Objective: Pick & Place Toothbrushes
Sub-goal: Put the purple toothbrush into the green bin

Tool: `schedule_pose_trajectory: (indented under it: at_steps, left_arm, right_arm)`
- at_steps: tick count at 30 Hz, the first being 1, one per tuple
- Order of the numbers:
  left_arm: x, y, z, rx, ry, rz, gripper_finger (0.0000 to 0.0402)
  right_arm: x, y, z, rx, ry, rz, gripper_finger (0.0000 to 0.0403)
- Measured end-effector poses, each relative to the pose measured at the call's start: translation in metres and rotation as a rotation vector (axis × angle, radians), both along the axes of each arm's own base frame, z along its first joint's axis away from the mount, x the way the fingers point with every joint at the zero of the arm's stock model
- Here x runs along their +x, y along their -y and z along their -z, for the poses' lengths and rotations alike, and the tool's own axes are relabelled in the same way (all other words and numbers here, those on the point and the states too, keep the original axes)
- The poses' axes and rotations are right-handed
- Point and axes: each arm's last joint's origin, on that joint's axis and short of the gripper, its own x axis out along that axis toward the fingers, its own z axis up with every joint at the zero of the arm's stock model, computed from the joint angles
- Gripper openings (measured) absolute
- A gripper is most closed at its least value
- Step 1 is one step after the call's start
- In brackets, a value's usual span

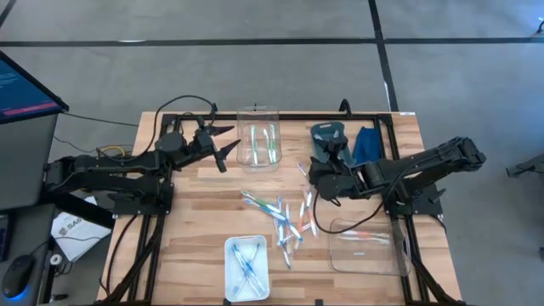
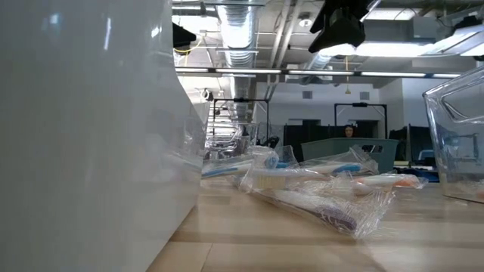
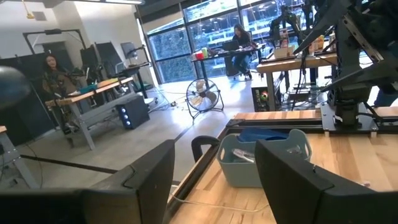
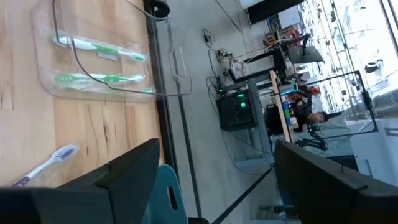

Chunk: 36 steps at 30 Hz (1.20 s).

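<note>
A loose pile of wrapped toothbrushes (image 1: 280,219) lies on the wooden table's middle; the low view shows it too (image 2: 318,189). My left gripper (image 1: 225,143) is open and empty above the table, just left of a clear bin (image 1: 259,146) that holds green toothbrushes. Its fingers (image 3: 143,180) point toward the table's right. My right gripper (image 1: 311,177) is open and empty above the table, just beyond the pile's far end. Its wrist view (image 4: 217,180) shows the green toothbrushes (image 4: 99,62) in the clear bin. It also shows a single white and purple toothbrush (image 4: 43,165) on the table.
A white bin (image 1: 246,268) with blue toothbrushes stands at the near edge. A clear bin (image 1: 365,242) with orange-pink ones stands at the near right. A blue-grey bin (image 1: 327,140) and a folded blue cloth (image 1: 367,143) are at the far edge. People sit in the room behind.
</note>
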Motion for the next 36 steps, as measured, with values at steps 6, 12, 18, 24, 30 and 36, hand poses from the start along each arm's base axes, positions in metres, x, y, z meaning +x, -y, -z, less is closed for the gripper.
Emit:
schedule_pose_trajectory:
  at_steps: [6, 12, 18, 24, 30, 36]
  left_arm:
    - [0.0, 0.0, 0.0, -0.001, -0.003, 0.0, 0.0218]
    - [0.0, 0.0, 0.0, -0.001, -0.004, 0.0, 0.0218]
    - [0.0, 0.0, 0.0, -0.005, -0.001, 0.0, 0.0218]
    - [0.001, 0.002, 0.0, -0.038, 0.016, 0.071, 0.0218]
    - [0.001, 0.002, 0.001, -0.045, 0.016, 0.076, 0.0218]
    - [0.001, 0.002, 0.001, -0.045, 0.016, 0.079, 0.0218]
  right_arm:
    - [0.0, 0.0, 0.0, 0.001, 0.0, 0.0, 0.0311]
    - [0.0, 0.0, 0.0, 0.018, 0.025, 0.01, 0.0311]
    - [0.001, 0.005, 0.0, 0.138, 0.228, 0.114, 0.0311]
    - [-0.001, 0.027, 0.003, 0.213, 0.342, 0.267, 0.0311]
    - [-0.002, 0.052, 0.015, 0.615, 0.33, 0.332, 0.0311]
    - [-0.005, 0.056, 0.026, 1.068, 0.214, 0.381, 0.0311]
